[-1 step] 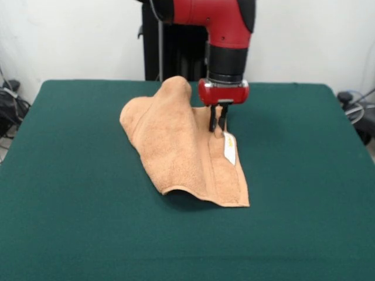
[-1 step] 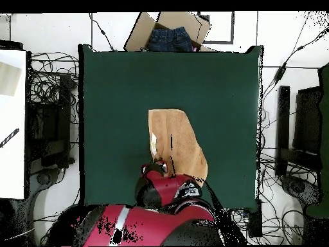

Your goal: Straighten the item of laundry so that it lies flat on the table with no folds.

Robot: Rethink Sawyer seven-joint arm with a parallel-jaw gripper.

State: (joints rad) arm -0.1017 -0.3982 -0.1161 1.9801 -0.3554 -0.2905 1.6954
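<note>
My front view shows the claw clenched on the folded towel; overhead, its long axis runs toward me along the surface.

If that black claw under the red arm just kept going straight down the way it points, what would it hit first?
The gripper points straight down at the peach towel, close to its white tag. It would meet the towel first, if not touching already, with the green table beneath.
</note>
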